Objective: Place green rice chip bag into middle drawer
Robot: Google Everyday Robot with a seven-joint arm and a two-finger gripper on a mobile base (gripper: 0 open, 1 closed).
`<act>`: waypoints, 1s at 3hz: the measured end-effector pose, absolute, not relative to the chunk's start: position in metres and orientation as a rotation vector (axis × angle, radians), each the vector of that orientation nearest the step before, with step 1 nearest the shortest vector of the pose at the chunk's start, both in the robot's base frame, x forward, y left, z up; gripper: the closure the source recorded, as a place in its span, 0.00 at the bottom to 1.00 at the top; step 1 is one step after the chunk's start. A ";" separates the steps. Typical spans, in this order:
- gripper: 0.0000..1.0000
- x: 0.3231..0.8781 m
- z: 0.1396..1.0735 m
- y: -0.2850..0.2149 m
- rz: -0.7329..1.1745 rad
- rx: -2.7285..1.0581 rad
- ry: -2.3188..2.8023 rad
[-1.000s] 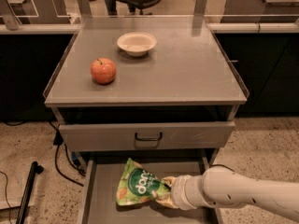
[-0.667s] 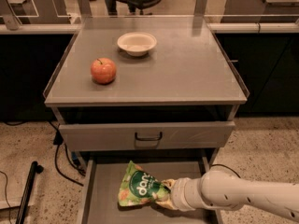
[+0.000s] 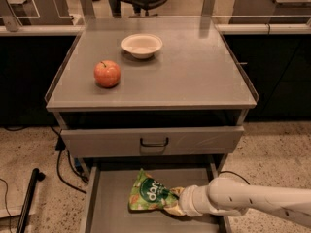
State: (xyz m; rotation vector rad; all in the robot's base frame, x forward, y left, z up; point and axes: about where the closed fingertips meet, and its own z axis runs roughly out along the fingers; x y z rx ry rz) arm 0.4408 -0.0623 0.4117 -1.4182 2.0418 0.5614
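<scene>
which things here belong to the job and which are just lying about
Part of the job:
- green rice chip bag, inside the open middle drawer
- tool, at the bag's right edge, low in the drawer

Just lying about:
- apple and white bowl, apart on the cabinet top
- drawer front with a black handle, above

My jaws sit at the lower middle of the frame, inside the open middle drawer (image 3: 109, 212), pinching the right edge of the green rice chip bag (image 3: 149, 197). The bag is tilted over the drawer's grey floor, dark green circle facing up. My white arm (image 3: 252, 200) enters from the lower right. On the table (image 3: 194, 76) above, a red apple (image 3: 107, 74) sits left, with a white bowl (image 3: 141, 45) behind it.
</scene>
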 end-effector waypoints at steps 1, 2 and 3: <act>1.00 0.446 0.386 -0.066 0.563 -1.428 2.074; 0.74 0.446 0.384 -0.066 0.564 -1.429 2.076; 0.51 0.446 0.384 -0.066 0.564 -1.429 2.076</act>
